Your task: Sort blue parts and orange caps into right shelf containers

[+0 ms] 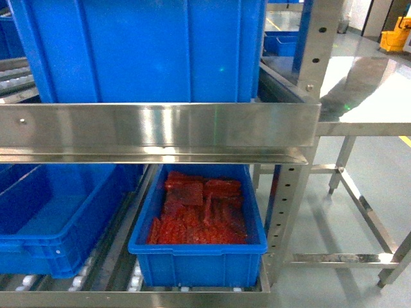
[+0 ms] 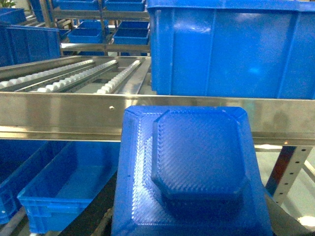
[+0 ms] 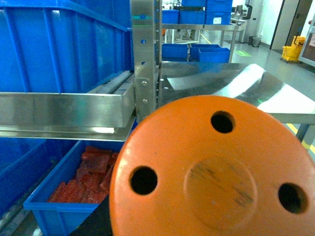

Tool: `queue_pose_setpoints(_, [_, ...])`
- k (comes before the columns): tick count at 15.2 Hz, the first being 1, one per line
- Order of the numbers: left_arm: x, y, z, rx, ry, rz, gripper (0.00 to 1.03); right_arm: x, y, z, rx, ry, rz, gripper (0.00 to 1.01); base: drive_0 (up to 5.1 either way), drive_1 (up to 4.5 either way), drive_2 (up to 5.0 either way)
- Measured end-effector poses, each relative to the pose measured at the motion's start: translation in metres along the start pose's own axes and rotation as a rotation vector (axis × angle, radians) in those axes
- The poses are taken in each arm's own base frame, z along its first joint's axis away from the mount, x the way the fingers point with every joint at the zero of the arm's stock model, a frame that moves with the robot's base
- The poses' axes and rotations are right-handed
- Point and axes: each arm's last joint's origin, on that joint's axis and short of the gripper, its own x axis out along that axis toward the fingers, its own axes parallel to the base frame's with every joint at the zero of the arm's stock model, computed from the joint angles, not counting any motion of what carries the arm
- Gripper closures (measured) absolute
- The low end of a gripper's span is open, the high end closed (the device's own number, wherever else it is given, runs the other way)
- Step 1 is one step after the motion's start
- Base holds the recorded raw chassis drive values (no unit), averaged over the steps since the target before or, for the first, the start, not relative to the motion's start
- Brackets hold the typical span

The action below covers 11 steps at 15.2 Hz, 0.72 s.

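You see a blue part (image 2: 192, 172) filling the left wrist view and an orange cap (image 3: 211, 172) filling the right, though neither shows you whether the jaws are clamped

Blue part (image 2: 192, 172) and orange cap (image 3: 216, 172) fill the wrist views near blue crates (image 1: 199, 247).

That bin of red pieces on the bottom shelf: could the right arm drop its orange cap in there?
Probably yes. The bin sits open-topped beyond the cap and to its left, though the steel shelf rail overhangs its back half.
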Motion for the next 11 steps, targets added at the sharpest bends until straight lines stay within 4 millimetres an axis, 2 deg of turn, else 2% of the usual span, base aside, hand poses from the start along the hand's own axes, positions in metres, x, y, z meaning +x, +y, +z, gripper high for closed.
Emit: queue_pose_setpoints(11, [0.0, 0.0, 0.0, 0.0, 0.0, 0.0, 0.6, 0.0, 0.0, -0.0003, 0.0, 0.003, 0.0, 0.57, -4.6, 3.7, 1.6])
